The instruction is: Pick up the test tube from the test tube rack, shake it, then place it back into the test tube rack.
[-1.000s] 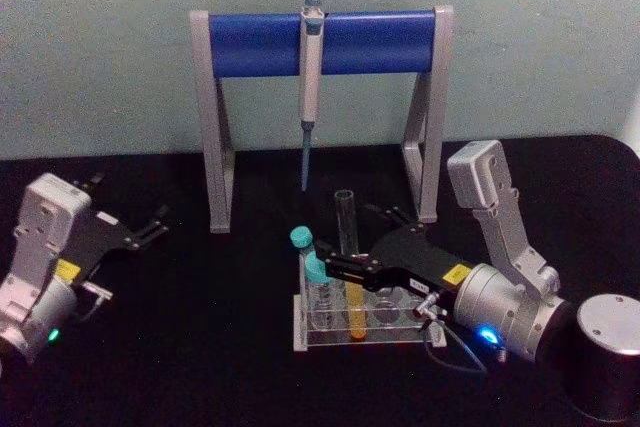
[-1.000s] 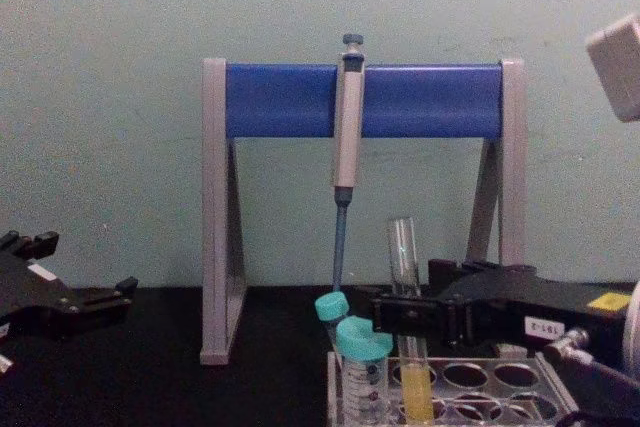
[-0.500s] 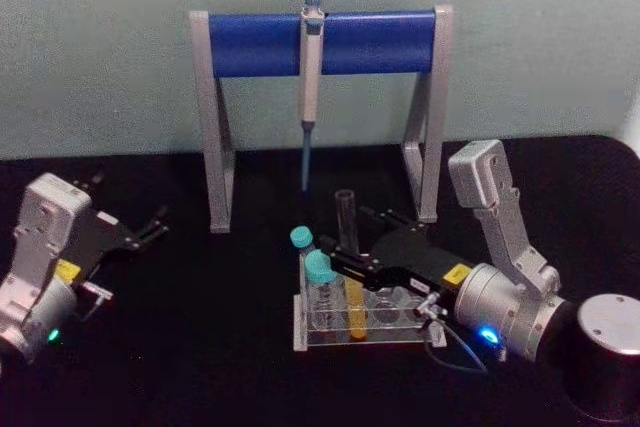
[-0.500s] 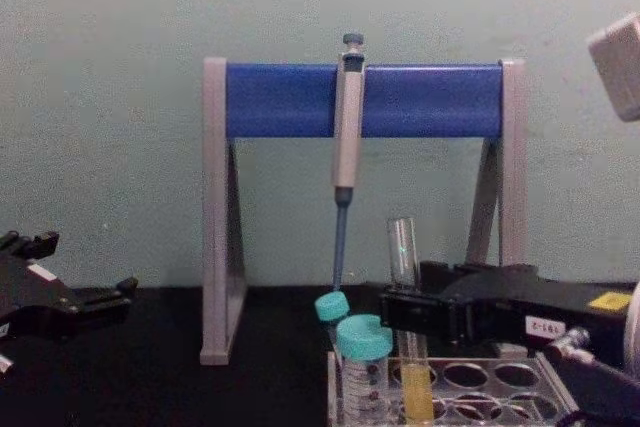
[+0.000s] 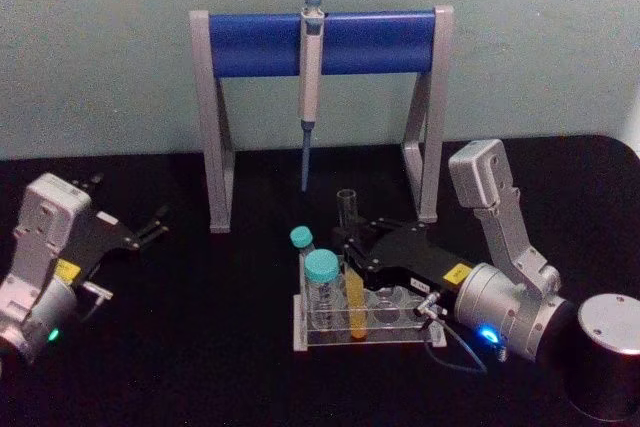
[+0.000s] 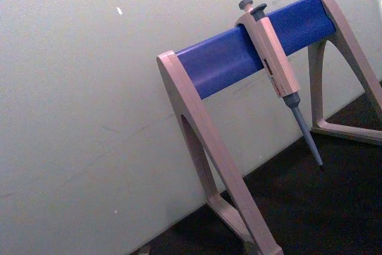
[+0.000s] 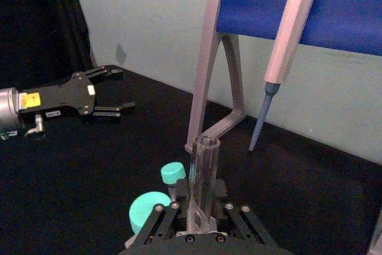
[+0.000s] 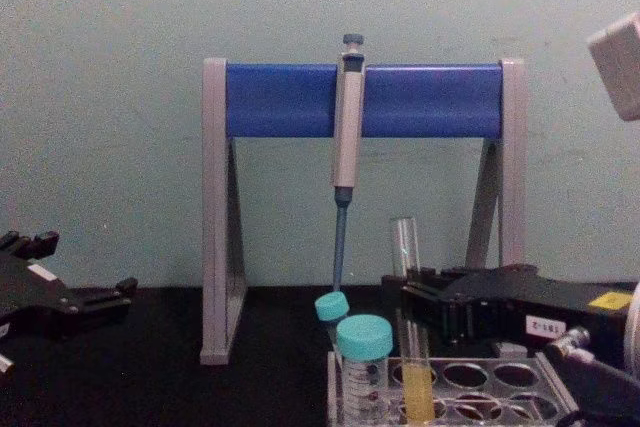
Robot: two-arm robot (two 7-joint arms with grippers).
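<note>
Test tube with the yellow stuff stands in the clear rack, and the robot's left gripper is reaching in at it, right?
Not quite. It is the right gripper that reaches in at the test tube, as the head view shows. The tube does stand in the test tube rack. The left gripper sits apart at the left, fingers open.
</note>
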